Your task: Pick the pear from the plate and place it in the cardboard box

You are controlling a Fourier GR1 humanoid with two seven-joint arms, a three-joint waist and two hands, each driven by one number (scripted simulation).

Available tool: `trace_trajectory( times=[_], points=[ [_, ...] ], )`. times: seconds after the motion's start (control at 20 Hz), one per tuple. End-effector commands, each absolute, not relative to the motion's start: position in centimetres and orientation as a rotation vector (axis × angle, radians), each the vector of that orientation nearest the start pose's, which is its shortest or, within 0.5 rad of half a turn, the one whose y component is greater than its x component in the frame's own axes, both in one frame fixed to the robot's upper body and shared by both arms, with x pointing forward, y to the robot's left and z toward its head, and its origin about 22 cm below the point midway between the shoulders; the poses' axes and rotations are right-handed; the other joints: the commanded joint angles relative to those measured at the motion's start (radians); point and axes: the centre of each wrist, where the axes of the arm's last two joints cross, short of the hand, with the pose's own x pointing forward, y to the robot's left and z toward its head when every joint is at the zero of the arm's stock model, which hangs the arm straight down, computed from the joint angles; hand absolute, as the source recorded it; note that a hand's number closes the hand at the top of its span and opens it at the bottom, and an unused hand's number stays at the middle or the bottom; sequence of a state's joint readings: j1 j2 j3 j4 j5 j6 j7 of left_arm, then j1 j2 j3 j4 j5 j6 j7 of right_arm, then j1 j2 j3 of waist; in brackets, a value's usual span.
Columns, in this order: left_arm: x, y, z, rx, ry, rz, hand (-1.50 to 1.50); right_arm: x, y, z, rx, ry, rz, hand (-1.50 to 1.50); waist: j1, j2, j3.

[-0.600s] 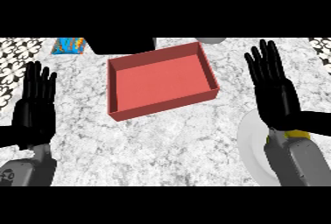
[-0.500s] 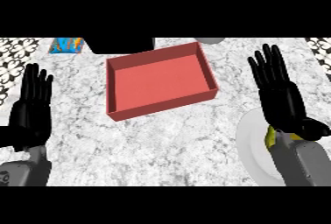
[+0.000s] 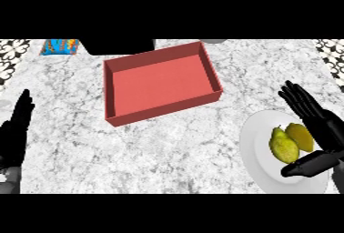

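Nearest, at the view's right edge, the robot's black right hand (image 3: 321,129) is set over the round white plate (image 3: 259,159). Its fingers are straight and slanted away to the left, its thumb is spread low across the plate, and it holds nothing. This looks like a bracket for a side-on grasp. The yellow-green pear (image 3: 283,145) lies on the plate in the angle between thumb and palm. A second, yellower rounded fruit sits just behind it against the palm, and I cannot tell whether the hand touches either. At the left edge, the black left hand (image 3: 17,126) rests open, fingers up, seen nearly edge-on and clear of the work.

Across bare grey-white marbled counter (image 3: 168,154) stands the shallow, open-topped reddish cardboard box (image 3: 161,84), well apart from the plate. Its mouth faces up, ready to receive the fruit. Beyond it, near the far edge, lies a small blue packet (image 3: 62,45).

Half a second ago the right hand was further out, pointing straight away beside the box, and its wrist hid most of the pear. It has since drawn back and turned, uncovering the fruit. The left hand has shifted outward. The box has not moved.
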State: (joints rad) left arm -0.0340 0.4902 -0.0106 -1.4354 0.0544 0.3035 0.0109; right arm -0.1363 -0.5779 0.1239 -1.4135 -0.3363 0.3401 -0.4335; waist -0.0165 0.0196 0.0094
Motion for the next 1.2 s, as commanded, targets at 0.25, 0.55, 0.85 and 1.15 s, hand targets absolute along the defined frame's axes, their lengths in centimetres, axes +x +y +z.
trace_trajectory(
  times=[0.25,0.55,0.85,1.15],
  points=[
    [25.3,35.7,2.1,0.636,-1.401,-0.197,0.00,23.3,-42.6,-1.2,0.487,-1.949,0.422,-1.50,0.030,-0.003,0.002],
    [25.9,35.4,2.2,0.618,-1.390,-0.218,0.00,25.1,-46.2,3.6,0.153,-1.912,0.864,-1.50,0.050,-0.002,0.000],
    [26.4,33.3,1.6,0.624,-1.407,-0.246,0.00,26.9,-46.5,4.6,0.098,-1.775,1.182,-1.50,0.072,-0.004,-0.003],
    [26.1,34.9,0.6,0.621,-1.389,-0.234,0.00,29.0,-44.6,2.9,0.070,-1.607,1.446,-1.50,0.065,-0.007,-0.007]
  ],
)
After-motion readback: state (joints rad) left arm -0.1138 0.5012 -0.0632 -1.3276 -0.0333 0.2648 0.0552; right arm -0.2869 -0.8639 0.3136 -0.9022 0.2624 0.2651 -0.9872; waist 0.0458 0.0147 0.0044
